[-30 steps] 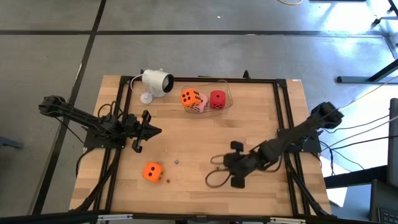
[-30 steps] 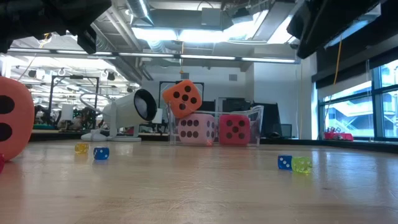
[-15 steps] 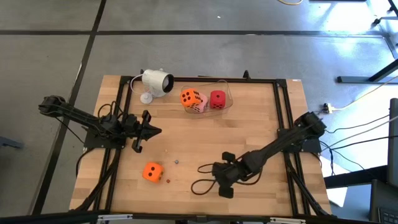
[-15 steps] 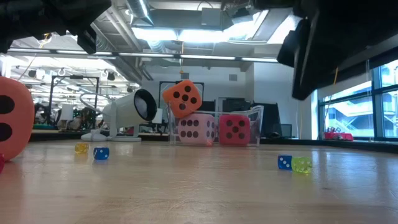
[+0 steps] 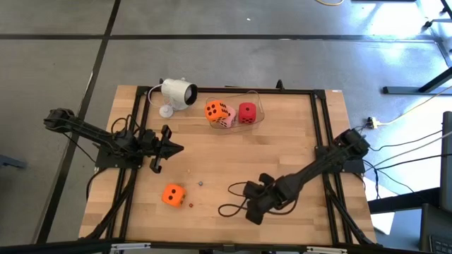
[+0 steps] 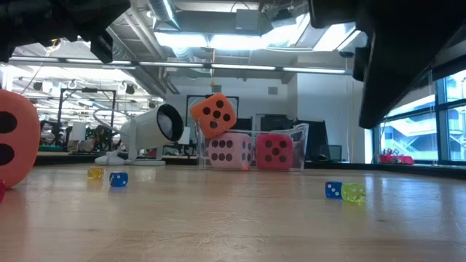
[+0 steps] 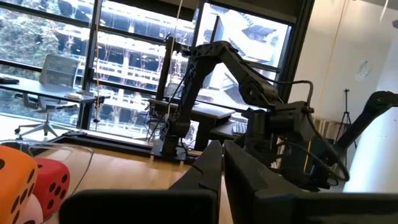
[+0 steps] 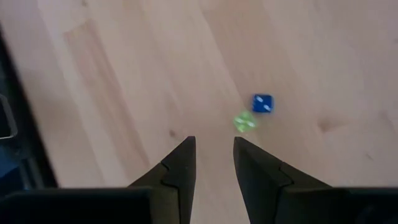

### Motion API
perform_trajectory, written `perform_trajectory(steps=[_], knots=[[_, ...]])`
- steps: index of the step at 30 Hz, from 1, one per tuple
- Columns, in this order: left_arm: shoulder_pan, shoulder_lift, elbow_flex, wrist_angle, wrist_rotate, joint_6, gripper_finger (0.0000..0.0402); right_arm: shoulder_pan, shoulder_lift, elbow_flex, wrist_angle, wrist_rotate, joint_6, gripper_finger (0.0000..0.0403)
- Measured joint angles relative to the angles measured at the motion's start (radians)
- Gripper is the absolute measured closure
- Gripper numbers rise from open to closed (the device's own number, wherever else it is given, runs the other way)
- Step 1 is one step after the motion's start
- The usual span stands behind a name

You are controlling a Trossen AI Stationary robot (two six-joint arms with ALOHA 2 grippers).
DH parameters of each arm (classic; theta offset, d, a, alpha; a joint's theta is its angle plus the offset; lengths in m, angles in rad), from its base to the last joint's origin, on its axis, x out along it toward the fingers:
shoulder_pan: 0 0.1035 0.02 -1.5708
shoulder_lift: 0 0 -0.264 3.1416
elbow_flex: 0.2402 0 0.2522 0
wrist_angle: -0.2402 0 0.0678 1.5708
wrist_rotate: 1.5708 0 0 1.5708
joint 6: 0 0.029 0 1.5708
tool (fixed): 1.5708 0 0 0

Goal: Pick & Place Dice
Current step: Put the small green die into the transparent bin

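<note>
One orange die (image 5: 173, 194) rests flat on the table near the front left, looming at the low view's left edge (image 6: 14, 145). A clear container (image 5: 256, 106) at the back holds a pale pink die (image 6: 226, 151) and a red die (image 6: 274, 151) side by side. A second orange die (image 6: 213, 113) sits tilted on top of the pink one. My right gripper (image 8: 214, 155) hangs over the table right of the loose orange die, pointing steeply down, open, with nothing between its fingers. My left gripper (image 7: 222, 163) stays shut at the left, above the table.
A white camera (image 5: 176, 92) stands left of the container. Tiny blue (image 8: 262, 103) and green (image 8: 244, 122) dice lie just ahead of my right fingers; a yellow (image 6: 95, 173) and a blue (image 6: 118, 178) one lie farther left. A cable loop (image 5: 229, 209) hangs by my right gripper.
My right gripper has gone down and toward the table's left and near edges, rolling about its own line. Most of that move came early, and it has nearly settled since. The dice have not moved.
</note>
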State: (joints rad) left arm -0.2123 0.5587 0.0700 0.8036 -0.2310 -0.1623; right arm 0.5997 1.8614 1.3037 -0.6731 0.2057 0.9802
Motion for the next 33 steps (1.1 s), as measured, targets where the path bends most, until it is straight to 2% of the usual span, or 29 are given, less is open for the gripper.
perform_trajectory(steps=[8,14,20,26,33], knots=[[0.000,0.000,0.000,0.000,0.000,0.000,0.0395,0.003,0.001,0.000,-0.030,0.041,0.044,0.0293],[0.000,0.000,0.000,0.000,0.000,0.000,0.0396,0.003,0.044,0.000,-0.026,0.026,0.037,0.0286],[0.000,0.000,0.000,0.000,0.000,0.000,0.0394,0.004,0.073,-0.001,-0.002,0.016,0.046,0.0229],[0.000,0.000,0.000,0.000,0.000,0.000,0.0395,0.004,0.073,-0.001,-0.011,0.056,0.085,0.0164],[0.000,0.000,0.000,0.000,0.000,0.000,0.0389,0.004,0.113,-0.002,-0.015,0.069,0.102,0.0135]])
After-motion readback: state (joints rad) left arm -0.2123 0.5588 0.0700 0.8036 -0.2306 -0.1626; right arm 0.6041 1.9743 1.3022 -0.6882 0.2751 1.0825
